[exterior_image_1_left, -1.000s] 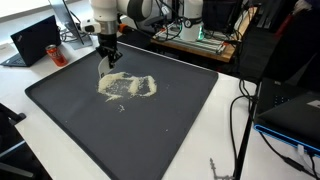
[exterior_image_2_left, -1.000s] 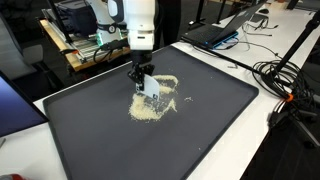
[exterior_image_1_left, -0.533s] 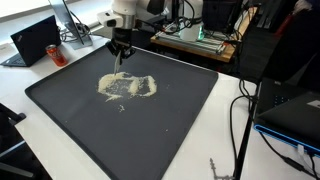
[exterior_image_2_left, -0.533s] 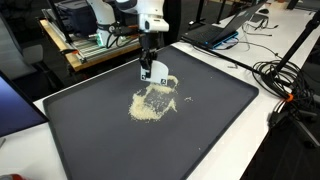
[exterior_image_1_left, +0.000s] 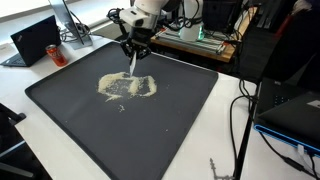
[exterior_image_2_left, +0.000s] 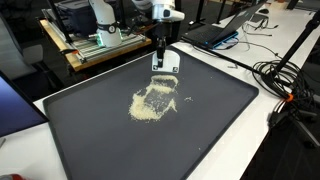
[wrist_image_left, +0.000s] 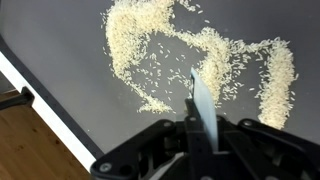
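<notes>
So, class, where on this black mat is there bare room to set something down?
Bare: the mat from the rice patch to its near edge, and toward the cables. Crowded: the far edge, where the gripper holds a white scraper by the rice.

One hand (exterior_image_1_left: 132, 52), one white card (exterior_image_1_left: 131, 64), one rice pile (exterior_image_1_left: 127, 87), one black mat (exterior_image_1_left: 180, 110), two laptops (exterior_image_1_left: 35, 40)

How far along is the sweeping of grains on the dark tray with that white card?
Done: the grains lie in one loose patch on the tray, but as ragged bands around a thin middle, with a few strays beside it. In hand: the gripper, jaws shut on the white card, hangs past the patch, card clear of the grains. Left, likely: closing the bands into a tight heap and gathering strays.
</notes>
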